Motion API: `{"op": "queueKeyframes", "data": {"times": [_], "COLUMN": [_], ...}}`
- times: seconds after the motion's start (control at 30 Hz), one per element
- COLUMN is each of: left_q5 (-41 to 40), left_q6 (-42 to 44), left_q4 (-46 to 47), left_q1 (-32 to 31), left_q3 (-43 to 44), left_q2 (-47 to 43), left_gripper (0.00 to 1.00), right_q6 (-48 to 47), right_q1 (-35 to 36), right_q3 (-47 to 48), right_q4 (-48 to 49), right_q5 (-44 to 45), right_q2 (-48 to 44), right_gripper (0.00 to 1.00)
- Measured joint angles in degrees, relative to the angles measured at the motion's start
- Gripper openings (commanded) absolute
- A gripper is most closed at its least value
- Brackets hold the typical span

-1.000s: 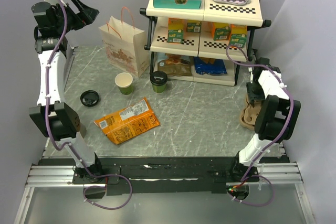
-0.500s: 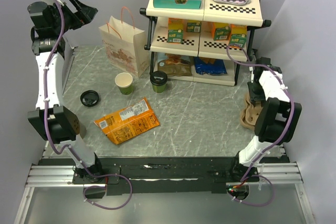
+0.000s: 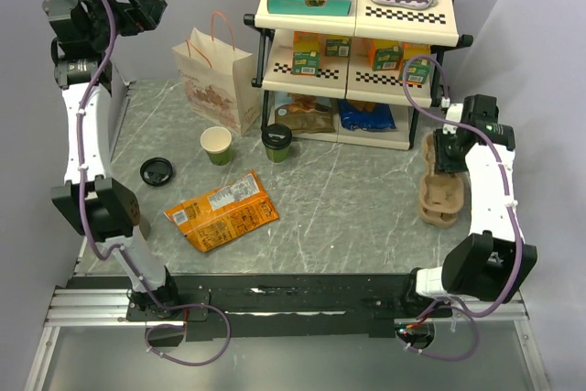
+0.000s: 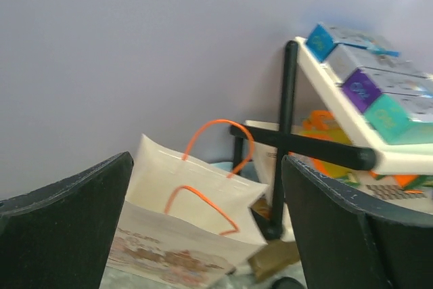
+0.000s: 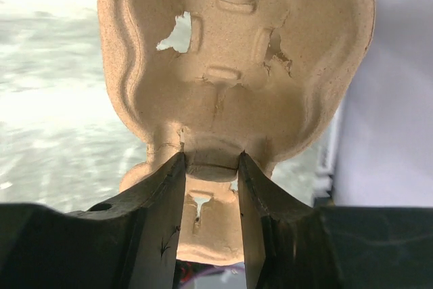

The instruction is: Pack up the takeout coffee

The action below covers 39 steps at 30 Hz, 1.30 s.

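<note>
The takeout coffee (image 3: 276,142), a small dark green cup with its black lid on, stands upright on the worktop (image 3: 366,199) just in front of the shelf rack (image 3: 357,43), at the rack's lower left corner. A lidless cup (image 3: 217,145) showing a cream inside stands near it on the left, apart from it, and the paper bag (image 3: 217,75) stands open behind that, beside the rack. Further left a loose black lid (image 3: 157,171) lies flat, and an orange snack packet (image 3: 222,211) lies nearer the arms. The left end effector (image 3: 137,6) is raised high in the far left corner, well above the bag, with its fingers spread wide and nothing between them. Its own camera looks out level past them at the bag's orange handles (image 4: 210,167). Over on the right edge, the right end effector (image 3: 449,148) is clamped on a brown moulded-pulp cup carrier (image 3: 439,194). From its wrist view the two fingers (image 5: 162,194) press on either side of the carrier's middle ridge. I can't tell whether the carrier is touching the worktop. It is well apart from the coffee.
</note>
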Motion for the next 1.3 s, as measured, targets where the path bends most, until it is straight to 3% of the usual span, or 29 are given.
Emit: {"op": "queueKeyframes", "data": {"times": [0.2,0.4,0.8,1.07,1.17,1.3], "left_q5": [-0.94,-0.68,2.64,3.17,3.65,4.22], "left_q6": [2.4,3.32,4.42,6.29,13.11,30.05], "left_q4": [0.9,1.25,3.06,6.19,3.13,-3.74], "left_q1": [0.04,0.02,-1.11,-1.64,-1.55,-1.53], "left_q3": [4.09,4.7,9.27,7.65,6.14,1.11], "left_q2": [7.56,15.74,25.14,22.6,18.14,7.78], "left_gripper": [0.87,0.87,0.85,0.89,0.92,0.95], "right_q6": [-0.17,0.07,0.09,0.04,-0.02,-0.2], "right_q1": [0.72,1.29,2.56,2.78,2.78,2.78], "right_q3": [-0.02,-0.04,-2.27,-2.29,-2.29,-2.56], "right_q4": [1.05,1.16,1.07,1.11,1.11,1.29], "right_q5": [-10.91,-17.84,-20.31,-21.14,-21.42,-21.68], "right_q2": [-2.01,-2.12,-2.49,-2.49,-2.49,-2.49], "right_gripper": [0.0,0.0,0.0,0.0,0.0,0.0]}}
